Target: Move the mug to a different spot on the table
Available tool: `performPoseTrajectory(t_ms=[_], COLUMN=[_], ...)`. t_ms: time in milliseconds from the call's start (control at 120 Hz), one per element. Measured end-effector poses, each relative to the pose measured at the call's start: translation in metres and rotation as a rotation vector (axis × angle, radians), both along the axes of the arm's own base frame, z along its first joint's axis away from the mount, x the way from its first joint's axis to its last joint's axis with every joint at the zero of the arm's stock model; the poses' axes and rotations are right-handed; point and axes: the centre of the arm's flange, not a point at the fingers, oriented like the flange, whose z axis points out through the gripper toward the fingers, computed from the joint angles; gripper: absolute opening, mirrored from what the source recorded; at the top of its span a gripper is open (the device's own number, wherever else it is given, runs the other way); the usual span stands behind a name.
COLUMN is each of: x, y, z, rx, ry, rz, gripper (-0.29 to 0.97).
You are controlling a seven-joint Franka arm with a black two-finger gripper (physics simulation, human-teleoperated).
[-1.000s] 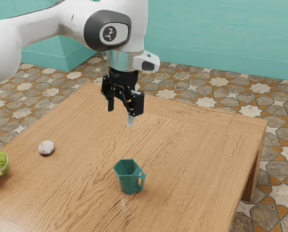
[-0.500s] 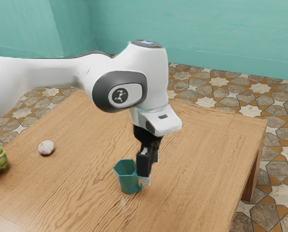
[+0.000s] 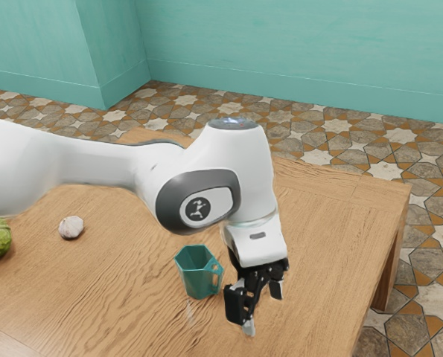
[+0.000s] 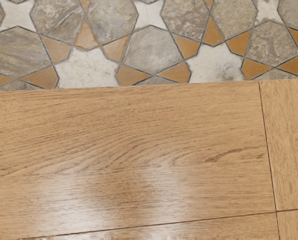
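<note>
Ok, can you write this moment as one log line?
mug: upright on table, not gripped | jaws: open, empty, low beside mug toward exterior view's right

The desk (image 3: 340, 223) is finished in grained wood with a soft sheen. The mug (image 3: 198, 271) is formed in smooth teal plastic. The floor (image 3: 340, 141) is laid in matt, mottled stone tiles.
</note>
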Motion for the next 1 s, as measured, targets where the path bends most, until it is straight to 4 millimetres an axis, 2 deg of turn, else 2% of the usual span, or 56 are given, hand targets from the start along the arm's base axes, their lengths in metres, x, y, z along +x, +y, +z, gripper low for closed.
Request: performPoseTrajectory(t_ms=[100,167,308,433,558,642,708,775,900,1000], x=[0.031,0.048,0.090,0.120,0.139,0.144,0.146,0.147,0.139,0.131], y=[0.024,0.049,0.117,0.186,0.254,0.281,0.286,0.278,0.234,0.200], z=[0.045,0.056,0.043,0.035,0.030,0.030,0.034,0.036,0.033,0.019], rx=[-0.037,-0.034,0.003,0.024,0.033,0.036,0.035,0.038,0.043,0.054], ry=[-0.064,-0.075,-0.050,-0.038,-0.032,-0.031,-0.040,-0.045,-0.043,-0.026], rz=[0.032,0.065,0.178,0.292,0.404,0.446,0.450,0.431,0.346,0.282], gripper=[0.68,0.68,0.68,0.68,0.68,0.68,0.68,0.68,0.68,0.68])
